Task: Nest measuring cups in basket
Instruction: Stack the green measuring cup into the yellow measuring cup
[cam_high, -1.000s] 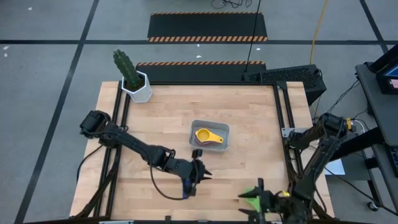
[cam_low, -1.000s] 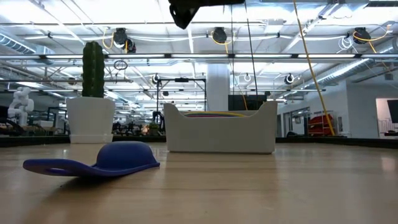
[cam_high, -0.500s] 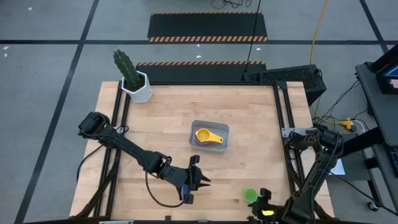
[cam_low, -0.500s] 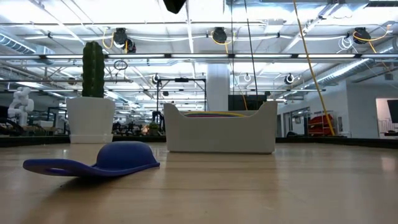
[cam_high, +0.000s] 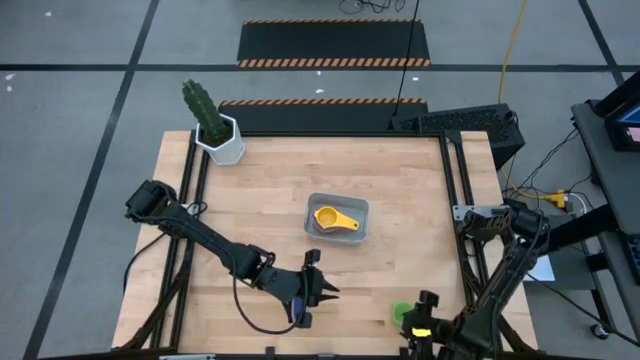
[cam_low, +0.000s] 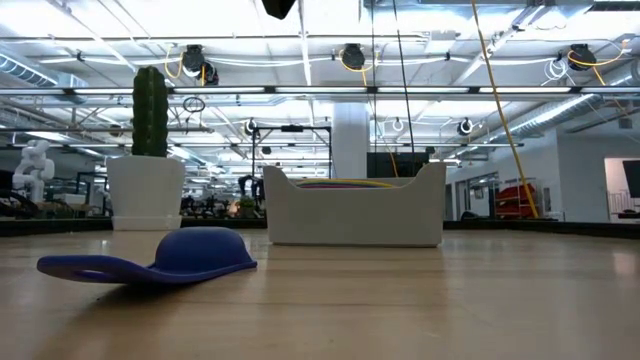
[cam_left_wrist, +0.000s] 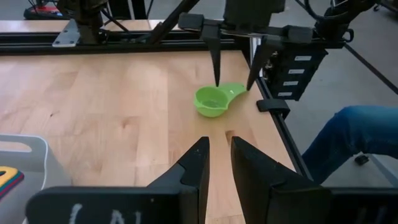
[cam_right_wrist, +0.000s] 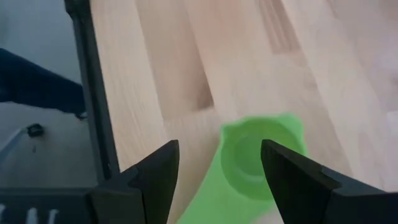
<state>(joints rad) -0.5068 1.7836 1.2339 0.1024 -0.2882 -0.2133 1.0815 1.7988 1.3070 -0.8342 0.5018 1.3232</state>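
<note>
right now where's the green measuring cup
In the high view the green measuring cup lies on the table's near right edge, just under the open right gripper, well apart from the basket.

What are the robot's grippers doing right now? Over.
Right gripper open above the green cup, not holding it. Left gripper near table front, empty, fingers slightly apart. Yellow cup on top in basket. Blue cup still on table.
</note>
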